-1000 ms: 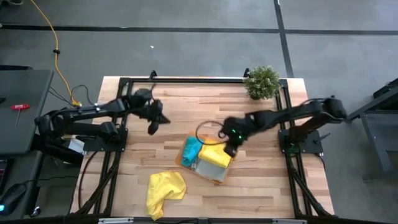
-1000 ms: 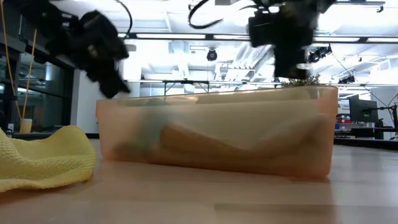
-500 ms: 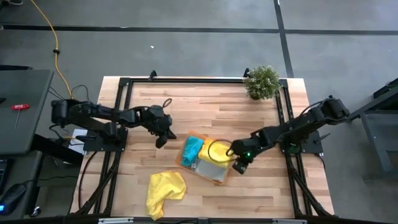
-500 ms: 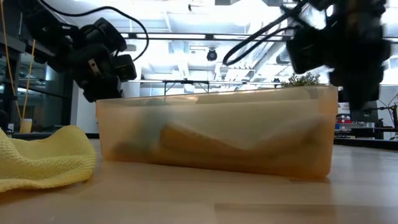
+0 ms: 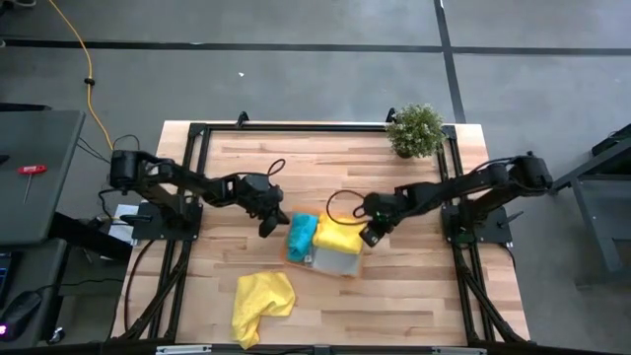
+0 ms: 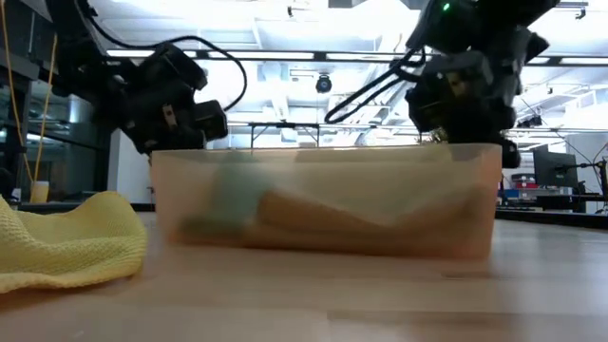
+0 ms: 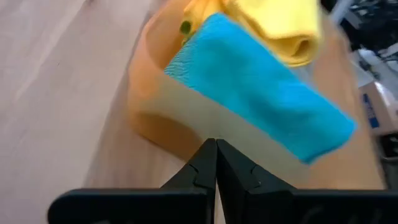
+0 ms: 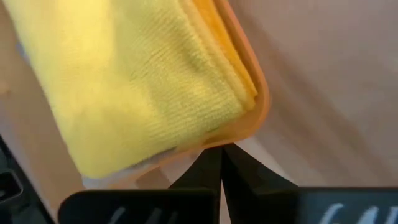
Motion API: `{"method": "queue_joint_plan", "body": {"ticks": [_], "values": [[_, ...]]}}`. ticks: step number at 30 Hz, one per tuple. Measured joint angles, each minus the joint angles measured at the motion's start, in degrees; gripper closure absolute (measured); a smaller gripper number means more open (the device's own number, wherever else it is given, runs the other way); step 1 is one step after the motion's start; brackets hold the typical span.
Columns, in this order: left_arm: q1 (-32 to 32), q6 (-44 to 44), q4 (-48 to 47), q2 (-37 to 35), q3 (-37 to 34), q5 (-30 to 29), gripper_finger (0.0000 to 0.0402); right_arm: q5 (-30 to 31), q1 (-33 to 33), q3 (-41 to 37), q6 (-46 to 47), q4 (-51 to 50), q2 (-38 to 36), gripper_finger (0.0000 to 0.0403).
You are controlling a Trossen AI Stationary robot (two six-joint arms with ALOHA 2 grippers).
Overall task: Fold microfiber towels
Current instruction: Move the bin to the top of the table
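Right now, on my overhead feed, I have a loose yellow towel (image 5: 260, 302) crumpled at the lower left of the table (image 5: 414, 296), well apart from everything else. Left of centre, my left gripper (image 5: 268, 225) sits just beside the left edge of the orange tray (image 5: 325, 268); its wrist camera shows the two fingers (image 7: 202, 167) pressed together with nothing between them, their tips right at the tray's wall. In the tray, at the middle of the frame, I see a folded blue towel (image 5: 301, 234) on the left, a folded yellow towel (image 5: 339, 237) to its right, and a grey towel (image 5: 330, 260) under them toward the tray's near side. Right of centre, my right gripper (image 5: 372, 234) is at the tray's right edge; its wrist camera shows its fingers (image 8: 211, 167) also closed, empty, tips at the tray's corner beside the yellow towel. At the upper right of the frame a potted plant (image 5: 415, 129) stands on the table corner.
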Motion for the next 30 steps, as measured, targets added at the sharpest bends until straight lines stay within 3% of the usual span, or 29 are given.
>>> {"method": "queue_joint_plan", "body": {"ticks": [12, 19, 30], "values": [[7.86, 3.11, -3.58, 4.05, 6.07, -12.3, 0.0401, 2.54, -12.82, -0.05, -11.75, -1.39, 0.02, 0.0403], [14.56, 5.46, -4.85, 4.05, 7.37, -11.48, 0.0402, 11.7, -21.3, -0.01, -14.86, 2.14, 0.07, 0.0403], [20.73, 6.49, -2.32, 3.96, 7.49, -16.35, 0.0402, 14.51, -32.53, 0.26, -19.76, 15.25, 0.07, 0.0403]]}}
